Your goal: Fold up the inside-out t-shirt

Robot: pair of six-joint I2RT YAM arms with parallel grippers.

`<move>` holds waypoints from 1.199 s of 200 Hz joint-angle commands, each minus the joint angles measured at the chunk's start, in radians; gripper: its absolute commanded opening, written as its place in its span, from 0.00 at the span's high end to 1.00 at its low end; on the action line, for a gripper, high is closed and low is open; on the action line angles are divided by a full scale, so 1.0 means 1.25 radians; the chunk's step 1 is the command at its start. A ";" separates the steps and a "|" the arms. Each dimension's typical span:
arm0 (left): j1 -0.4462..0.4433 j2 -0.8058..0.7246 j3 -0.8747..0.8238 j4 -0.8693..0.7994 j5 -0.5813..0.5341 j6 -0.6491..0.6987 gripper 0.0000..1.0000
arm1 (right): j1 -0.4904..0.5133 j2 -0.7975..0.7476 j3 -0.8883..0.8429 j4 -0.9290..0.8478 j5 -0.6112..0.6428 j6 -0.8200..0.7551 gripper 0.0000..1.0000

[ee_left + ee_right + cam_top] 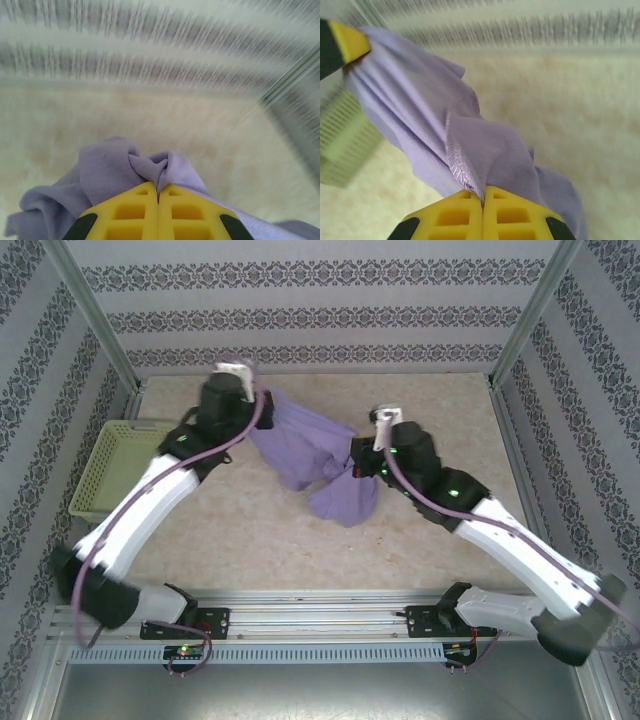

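Pinching a bunch of the inside-out t-shirt (310, 455), the left gripper (158, 189) has its yellow fingers pressed together, and the right gripper (483, 192) is closed the same way on a seamed fold. The lavender shirt hangs bunched between them, its long axis going diagonally from far-left to near-right over the middle of the table (430, 540)

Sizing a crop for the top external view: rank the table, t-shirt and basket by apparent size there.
1. table
2. t-shirt, bunched
3. basket; the left arm hides part of it, so 2 and 3 are close.
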 commanded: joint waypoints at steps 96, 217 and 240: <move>-0.034 0.127 -0.080 -0.099 0.081 0.025 0.66 | -0.100 -0.041 -0.281 -0.035 0.016 0.089 1.00; -0.044 -0.034 -0.439 -0.132 -0.066 -0.071 0.23 | -0.272 -0.031 -0.267 -0.064 -0.067 0.052 1.00; -0.044 -0.071 -0.535 -0.108 -0.048 -0.091 0.16 | -0.324 0.065 -0.223 -0.035 -0.115 0.052 1.00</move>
